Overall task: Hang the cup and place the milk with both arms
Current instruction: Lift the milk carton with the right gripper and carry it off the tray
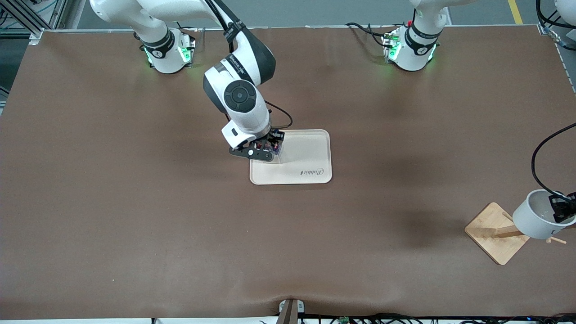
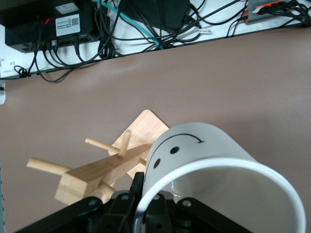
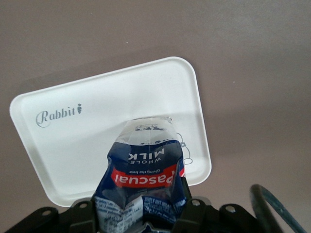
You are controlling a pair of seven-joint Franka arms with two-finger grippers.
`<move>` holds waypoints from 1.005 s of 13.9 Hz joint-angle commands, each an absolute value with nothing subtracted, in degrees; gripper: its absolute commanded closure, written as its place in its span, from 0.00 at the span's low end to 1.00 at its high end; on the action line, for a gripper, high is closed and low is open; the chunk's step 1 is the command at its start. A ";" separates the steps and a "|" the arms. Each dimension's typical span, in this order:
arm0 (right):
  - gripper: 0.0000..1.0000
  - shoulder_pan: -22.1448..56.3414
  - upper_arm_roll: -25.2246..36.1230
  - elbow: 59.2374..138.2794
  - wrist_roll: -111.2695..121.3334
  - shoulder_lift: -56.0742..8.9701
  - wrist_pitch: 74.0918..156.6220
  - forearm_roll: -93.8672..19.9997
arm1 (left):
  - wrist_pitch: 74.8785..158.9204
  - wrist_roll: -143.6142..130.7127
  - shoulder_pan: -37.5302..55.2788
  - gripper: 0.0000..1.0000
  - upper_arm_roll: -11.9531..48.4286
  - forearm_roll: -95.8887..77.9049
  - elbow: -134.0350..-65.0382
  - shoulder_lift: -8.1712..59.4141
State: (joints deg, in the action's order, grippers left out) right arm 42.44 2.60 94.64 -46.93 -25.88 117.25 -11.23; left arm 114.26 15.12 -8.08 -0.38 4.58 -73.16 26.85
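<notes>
2 hands clamped — right hand (image 1: 265, 150) on blue milk (image 3: 143, 179), left hand (image 1: 562, 208) on white cup (image 1: 537, 220).

The right gripper (image 1: 265, 150) hid nearly all of the milk (image 1: 275, 147) in the front view, leaving just a dark sliver at frame center. In the right wrist view the carton's (image 3: 146, 179) cap end ran off the bottom edge. At the front view's right edge, the left gripper (image 1: 563, 208) was cut off, and the cup (image 1: 537, 220) covered the top of the wooden rack (image 1: 497, 233). In the left wrist view the cup's (image 2: 214, 179) handle was out of sight and its rim was clipped at the lower right.
</notes>
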 commanded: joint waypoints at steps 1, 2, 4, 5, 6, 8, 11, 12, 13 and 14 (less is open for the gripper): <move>1.00 40.87 2.46 93.52 -47.64 -24.79 116.81 -13.18 | 114.70 17.84 -8.44 1.00 -0.70 3.34 -71.72 28.12; 1.00 40.43 2.46 93.52 -47.46 -24.44 116.72 -13.71 | 115.48 18.10 -8.52 1.00 -0.70 3.34 -71.72 28.39; 1.00 38.77 2.55 93.34 -46.93 -22.86 115.32 -13.71 | 116.98 19.76 -9.14 1.00 -0.70 3.25 -71.72 29.09; 1.00 37.98 2.72 93.34 -46.41 -21.46 113.14 -13.71 | 117.85 20.73 -9.23 1.00 -0.70 3.25 -71.72 29.44; 1.00 35.71 2.64 93.43 -44.32 -20.05 110.51 -13.62 | 118.82 21.35 -9.49 1.00 -0.70 3.25 -71.72 30.05; 1.00 32.10 2.72 93.51 -37.91 -17.94 105.57 -13.62 | 119.79 22.23 -9.93 1.00 -0.62 3.25 -71.72 30.41; 1.00 28.22 2.90 94.39 -35.86 -16.44 102.75 -13.01 | 121.02 22.76 -10.02 1.00 -0.62 3.16 -71.63 31.11; 1.00 27.43 3.25 95.44 -35.25 -16.26 102.74 -12.40 | 121.29 22.76 -10.02 1.00 -0.62 3.25 -71.54 31.81; 1.00 27.16 4.30 96.15 -34.29 -15.91 102.74 -11.61 | 122.25 22.76 -10.02 1.00 -0.62 3.16 -71.63 31.90; 1.00 26.64 6.05 97.28 -32.62 -15.47 102.74 -11.43 | 122.60 22.76 -10.02 1.00 -0.62 3.16 -71.63 32.17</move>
State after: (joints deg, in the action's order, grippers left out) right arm 27.62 4.49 93.97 -35.12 -17.42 102.50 -12.09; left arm 121.78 21.19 -9.82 -0.38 4.29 -72.88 30.66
